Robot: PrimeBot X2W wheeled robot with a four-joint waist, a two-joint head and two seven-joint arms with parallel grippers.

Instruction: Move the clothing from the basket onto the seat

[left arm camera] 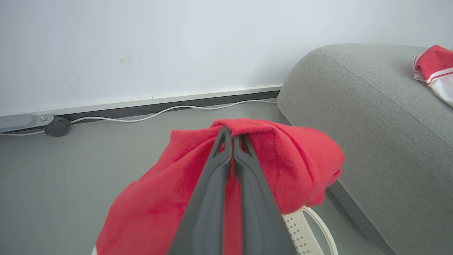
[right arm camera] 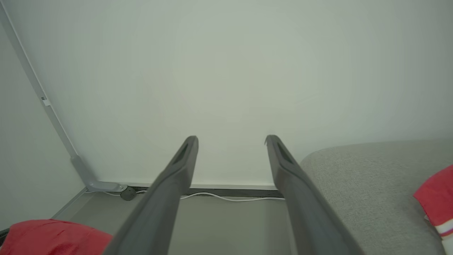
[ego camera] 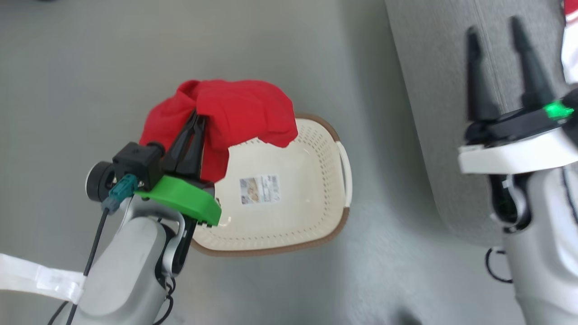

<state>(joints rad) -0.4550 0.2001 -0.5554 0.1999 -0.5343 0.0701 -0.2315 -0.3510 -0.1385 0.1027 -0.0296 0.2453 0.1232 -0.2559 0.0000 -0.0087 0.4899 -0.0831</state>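
1. A cream laundry basket (ego camera: 323, 189) with a brown rim stands on the grey floor (ego camera: 90, 67), a label sticker (ego camera: 259, 189) showing on its inner bottom.
2. The left tool (ego camera: 198, 115) is clamped tight on a red garment (ego camera: 235, 113), which drapes over its fingertips above the basket's far left corner.
3. The right tool (ego camera: 493, 26) hovers over the grey sofa (ego camera: 433, 90), fingers spread wide and holding nothing.
4. A second red-and-white garment (left arm camera: 433, 65) lies on the sofa, near the right tool and well apart from the basket.
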